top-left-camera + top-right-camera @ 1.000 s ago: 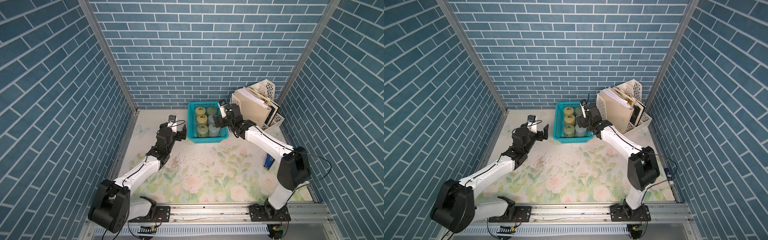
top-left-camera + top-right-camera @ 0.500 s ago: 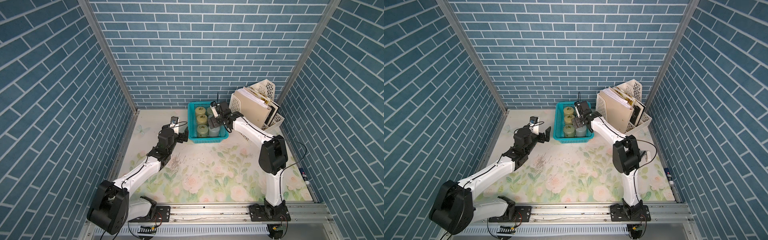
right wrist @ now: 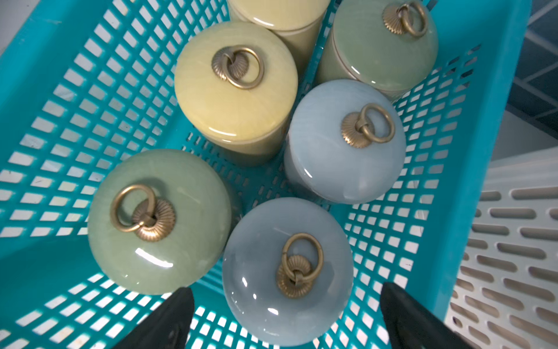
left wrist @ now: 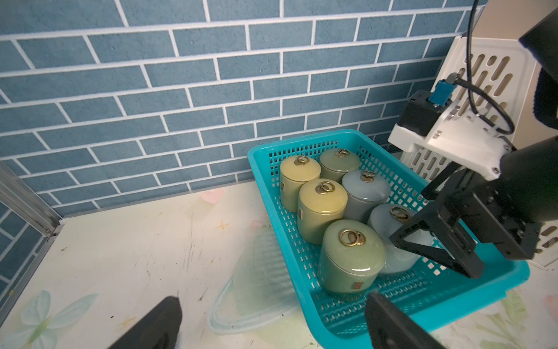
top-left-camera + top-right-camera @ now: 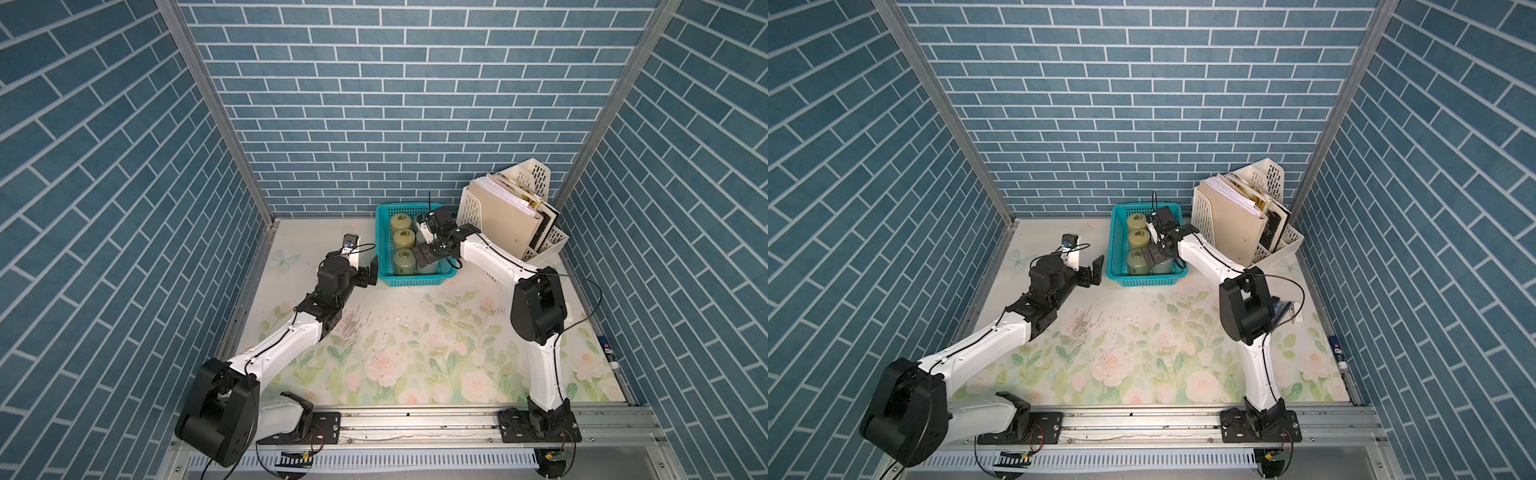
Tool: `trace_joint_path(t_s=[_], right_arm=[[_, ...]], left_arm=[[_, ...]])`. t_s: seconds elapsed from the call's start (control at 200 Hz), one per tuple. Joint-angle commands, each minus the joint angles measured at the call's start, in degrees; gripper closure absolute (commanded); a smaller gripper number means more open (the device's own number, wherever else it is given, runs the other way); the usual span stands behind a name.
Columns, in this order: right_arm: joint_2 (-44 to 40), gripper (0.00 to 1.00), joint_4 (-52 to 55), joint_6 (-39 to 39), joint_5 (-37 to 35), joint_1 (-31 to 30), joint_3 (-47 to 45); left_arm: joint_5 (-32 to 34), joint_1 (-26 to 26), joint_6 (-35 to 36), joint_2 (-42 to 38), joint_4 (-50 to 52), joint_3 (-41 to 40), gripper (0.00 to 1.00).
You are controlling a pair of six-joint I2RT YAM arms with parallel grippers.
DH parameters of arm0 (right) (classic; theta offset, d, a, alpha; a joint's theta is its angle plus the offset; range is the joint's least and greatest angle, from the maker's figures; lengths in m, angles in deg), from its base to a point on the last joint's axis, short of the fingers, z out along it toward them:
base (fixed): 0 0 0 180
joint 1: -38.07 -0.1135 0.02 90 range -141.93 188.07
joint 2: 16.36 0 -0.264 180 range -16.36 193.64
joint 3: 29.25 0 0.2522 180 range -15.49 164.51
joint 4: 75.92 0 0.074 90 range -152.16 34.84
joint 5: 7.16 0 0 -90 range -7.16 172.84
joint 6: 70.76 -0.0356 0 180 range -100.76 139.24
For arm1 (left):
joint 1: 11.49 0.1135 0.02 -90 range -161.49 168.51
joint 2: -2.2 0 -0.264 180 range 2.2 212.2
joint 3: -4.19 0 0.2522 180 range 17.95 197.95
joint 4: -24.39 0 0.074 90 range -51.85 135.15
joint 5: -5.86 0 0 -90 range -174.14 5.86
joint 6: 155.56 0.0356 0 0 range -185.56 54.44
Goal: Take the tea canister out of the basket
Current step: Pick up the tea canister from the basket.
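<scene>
1. The right gripper is hovering over the teal basket. A second ago it was sitting at the basket's right edge, with its arm stretched far out to the right.
2. Its jaws are standing wide apart, gripping nothing, one finger on each side of the pale blue tea canister.
3. That canister is still standing upright in the basket's near right corner, just beside a green canister, unmoved since the earlier frames.
4. The left gripper is staying just beside the basket's left wall, jaws spread wide and empty.
</scene>
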Motion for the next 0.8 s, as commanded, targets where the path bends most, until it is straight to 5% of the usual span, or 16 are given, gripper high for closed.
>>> trace_joint_path(t_s=[0.0,0.79], right_arm=[[1.4,0.0,1.6,0.7,1.3,0.9,-0.2],[3.7,0.0,1.6,4.5,5.4,1.9,-1.1]], left_arm=[[-0.6,-0.4,-0.8,0.4,0.4,0.1,0.0],[0.3,-0.5,-1.1,1.6,0.6,0.4,0.0]])
